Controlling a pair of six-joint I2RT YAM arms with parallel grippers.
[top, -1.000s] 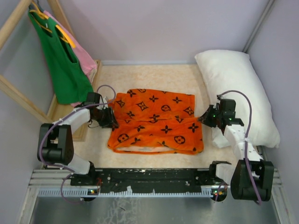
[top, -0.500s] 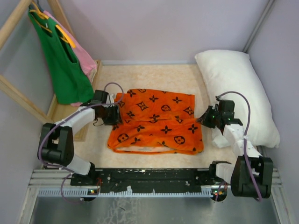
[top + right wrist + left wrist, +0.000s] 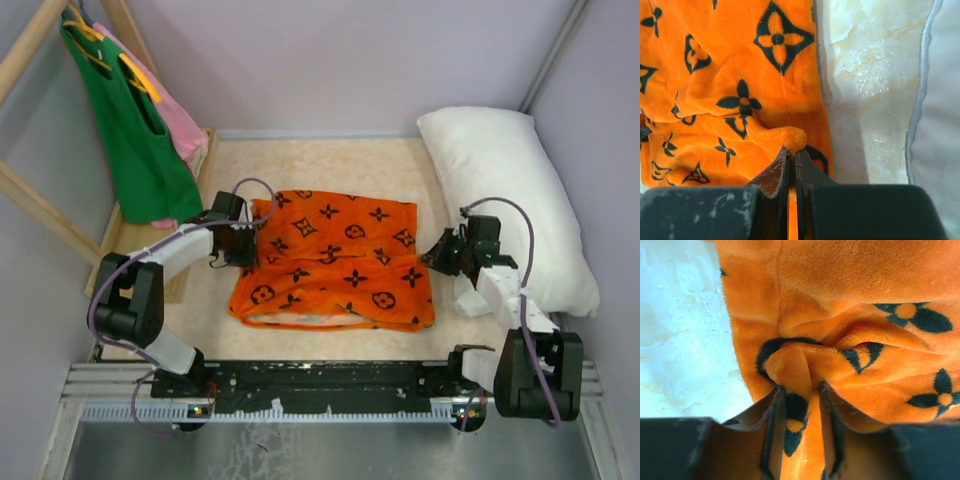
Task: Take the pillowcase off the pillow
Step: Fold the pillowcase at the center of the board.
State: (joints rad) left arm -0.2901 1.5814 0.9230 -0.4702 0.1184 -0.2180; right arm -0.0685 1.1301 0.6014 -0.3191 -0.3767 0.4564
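Green is the first thing on the far left of the pillowcase: a tank top (image 3: pixel 135 130) hangs from a wooden frame (image 3: pixel 30 190), with a pink garment (image 3: pixel 182 132) just behind it, both well apart from the pillowcase.

My left gripper (image 3: pixel 245 247) sits at the pillowcase's left edge, about halfway along it. In my left wrist view it (image 3: pixel 799 390) is still closing on a raised fold of the plush orange cloth, which bunches up between the fingers with a black flower motif in the gap.

The pillowcase (image 3: pixel 335 262) itself lies spread and rumpled on the pale worktop (image 3: pixel 330 165), orange with black flowers, stars and circles, its near hem slightly gaping.

My right gripper (image 3: pixel 440 255) is at the pillowcase's right edge. In the right wrist view it (image 3: pixel 791 152) is closed almost flat on a small peak of that edge, lifted a little off the worktop.

Right of the pillowcase, and not touching it, the white pillow (image 3: pixel 510 190) lies bare along the right wall, beyond a strip of worktop.
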